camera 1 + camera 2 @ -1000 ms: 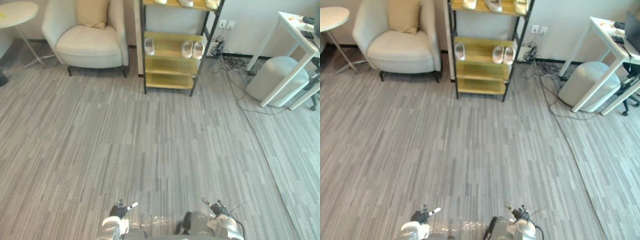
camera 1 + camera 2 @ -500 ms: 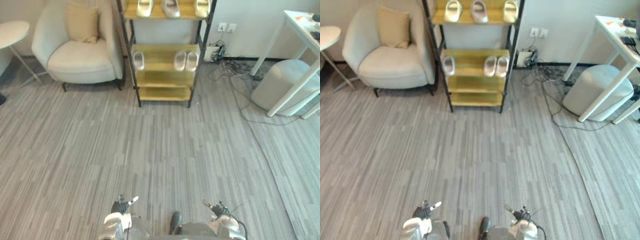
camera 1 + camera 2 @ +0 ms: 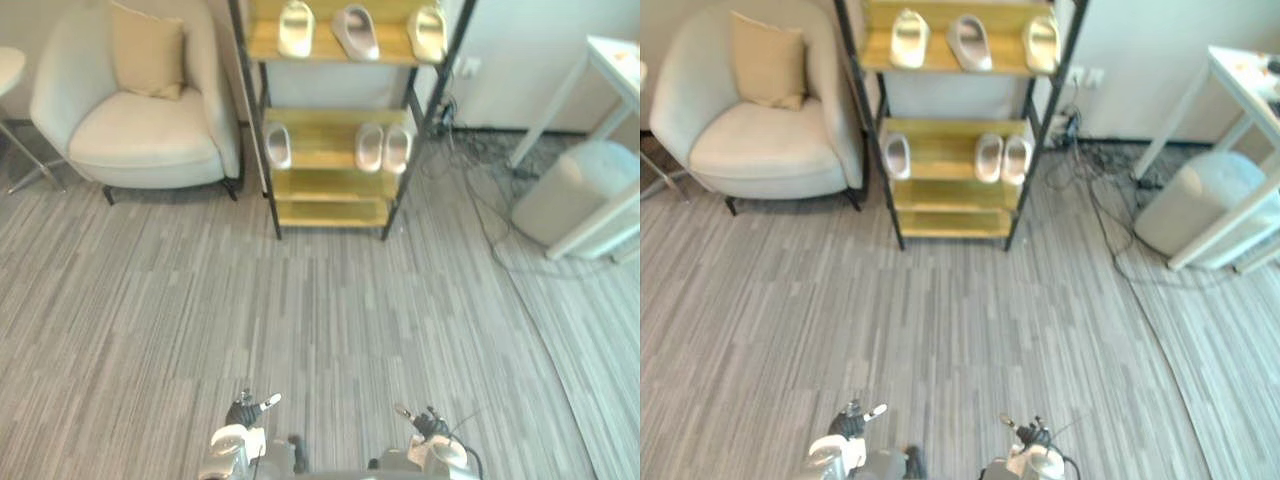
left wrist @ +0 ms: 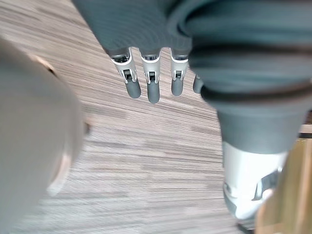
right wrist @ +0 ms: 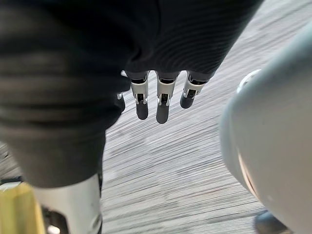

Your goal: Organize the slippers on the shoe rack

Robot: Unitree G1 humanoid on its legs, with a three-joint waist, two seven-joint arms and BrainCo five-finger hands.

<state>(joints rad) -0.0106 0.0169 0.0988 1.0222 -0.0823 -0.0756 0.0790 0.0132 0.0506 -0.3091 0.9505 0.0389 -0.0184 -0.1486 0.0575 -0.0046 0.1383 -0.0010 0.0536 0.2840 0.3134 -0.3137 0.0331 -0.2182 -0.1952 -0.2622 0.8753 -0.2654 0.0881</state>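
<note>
Grey striped floor; the view has moved closer. The yellow, black-framed shoe rack keeps pale slippers on its top and middle shelves. Left hand and right hand hang loose, empty.

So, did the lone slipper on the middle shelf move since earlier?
No. The lone slipper stays beside the shoe rack left post; the camera shifted.

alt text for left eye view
A yellow-shelved shoe rack stands across the grey floor, three slippers on its upper shelf and three below. The robot's left hand and right hand hang open at the bottom edge. A cream armchair stands beside it.
</note>
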